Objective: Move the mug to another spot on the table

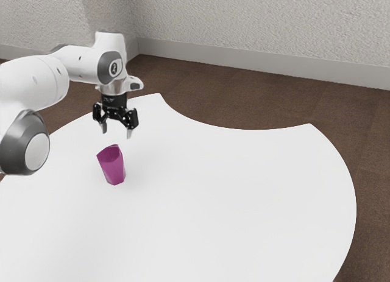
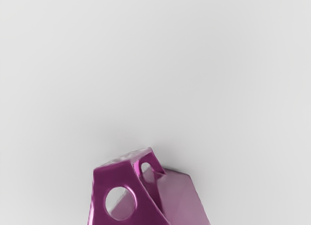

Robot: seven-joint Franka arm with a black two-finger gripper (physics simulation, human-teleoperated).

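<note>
Mug point(image 1: 111, 164) on white table point(image 1: 244, 190), pincer point(image 1: 116, 133) above

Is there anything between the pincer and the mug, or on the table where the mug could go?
Nothing visible does. The open pincer hangs above the purple mug, with only air between them. On the white table no other object shows around the mug.
</note>
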